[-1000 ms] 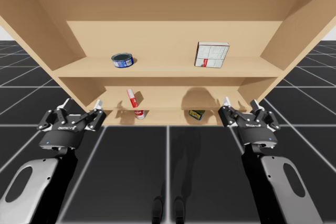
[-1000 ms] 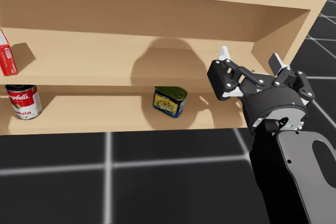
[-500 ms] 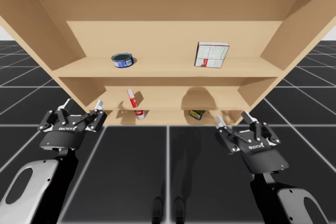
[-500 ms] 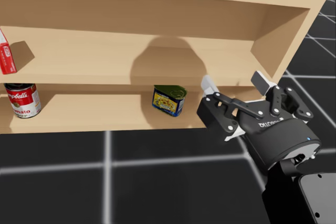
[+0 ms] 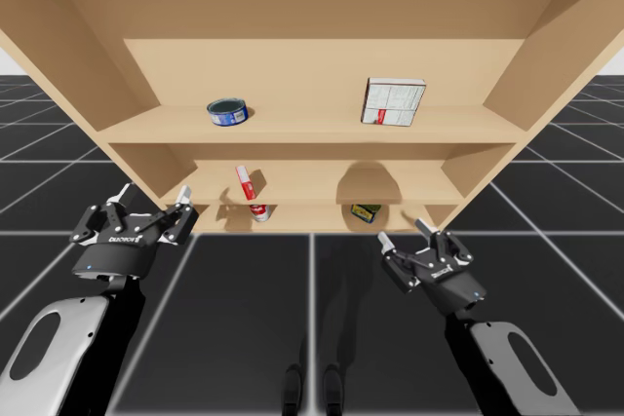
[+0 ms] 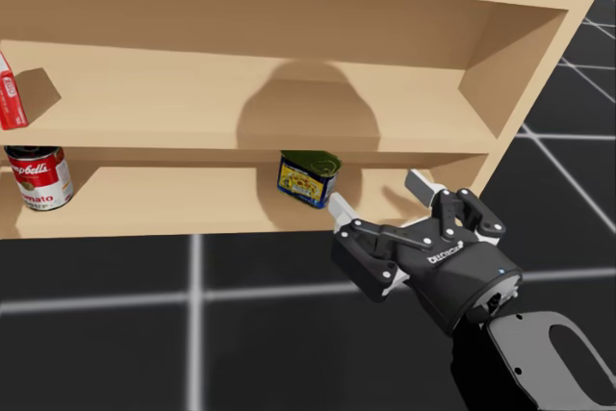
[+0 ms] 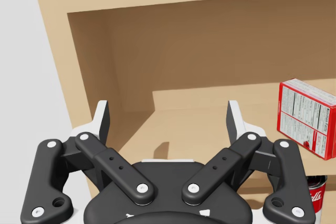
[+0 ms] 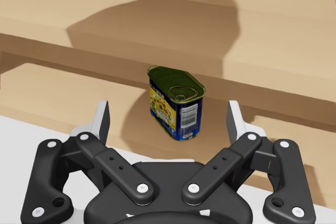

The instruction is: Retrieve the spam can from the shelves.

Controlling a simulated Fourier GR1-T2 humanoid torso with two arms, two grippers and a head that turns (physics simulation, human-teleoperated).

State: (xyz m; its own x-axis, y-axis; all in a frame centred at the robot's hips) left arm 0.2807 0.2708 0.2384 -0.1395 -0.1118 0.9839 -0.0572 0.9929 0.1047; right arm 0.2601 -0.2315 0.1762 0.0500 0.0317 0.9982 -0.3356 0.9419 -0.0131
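Lately, high view: the right gripper [image 5: 403,233] has dropped from beside the shelf's side wall and swung inward. It now sits low before the bottom board of the shelves [image 5: 312,129], jaws spread and empty. The spam can [image 5: 366,211] stands just ahead of them, a little inward, not touching. The left gripper [image 5: 153,194] is unmoved, jaws released on nothing, with the can well off to its right. A round blue tin [image 5: 227,111] and a white box [image 5: 394,101] sit on the board far above both. A black gridded surface [image 5: 312,319] lies under the arms. Head view: the can is upright just beyond the right fingertips. A soup can [image 6: 37,176] and a red box [image 6: 8,93] sit well off to their left. Left wrist view: bare wood lies ahead of the parted fingers, the red box beside them. Right wrist view: the can is centred ahead between the open fingers. Judgement: approach lined up, reach-in and closing remain.
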